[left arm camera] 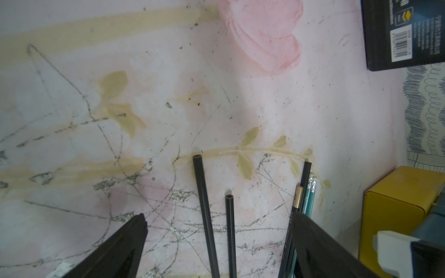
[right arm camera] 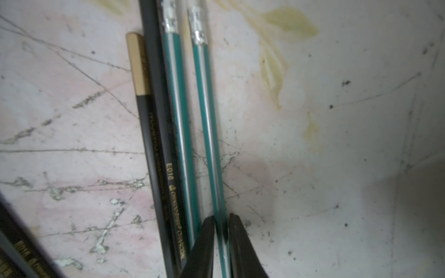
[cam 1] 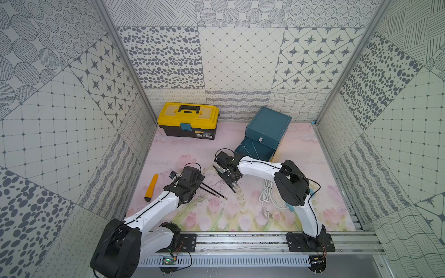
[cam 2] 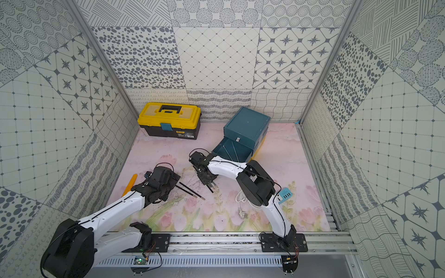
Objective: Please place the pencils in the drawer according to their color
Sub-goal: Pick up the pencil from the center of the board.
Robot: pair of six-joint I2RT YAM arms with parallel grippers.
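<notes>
- A teal pencil (right arm camera: 207,120) with silver stripes and a silver end cap lies flat on the flowered mat (cam 1: 183,154), outermost in a small parallel bunch.
- Just beside it lie a second teal pencil (right arm camera: 177,96) and two black pencils (right arm camera: 166,144); one of the black ones has a tan end.
- The right gripper (right arm camera: 222,231) has its jaws drawn in almost fully, one on each side of the teal pencil, pinching that one alone. The pencil looks not yet lifted.
- In both top views this bunch sits mid-table, near the front of the chest (cam 1: 269,125), which stands at the back right.
- One teal drawer (cam 1: 263,151) is pulled out, and two thin pencils (cam 1: 254,149) lie in it. Their colour is too small to tell.
- Two more black pencils (left arm camera: 204,204) lie near the bunch, towards the left arm.
- The left gripper (left arm camera: 220,215) hangs low over them, jaws spread wide to either side, holding nothing.
- A yellow toolbox (cam 1: 187,120), an orange tool (cam 1: 151,187) and a white cable (cam 1: 267,192) take no part.
- The step in hand appears to be picking up one teal pencil.
- The next move likely calls for a straight lift so the neighbours are not dragged, then a short carry to the open drawer.
- The pencil should lie along the drawer before release, if the pencils already inside match its colour.
</notes>
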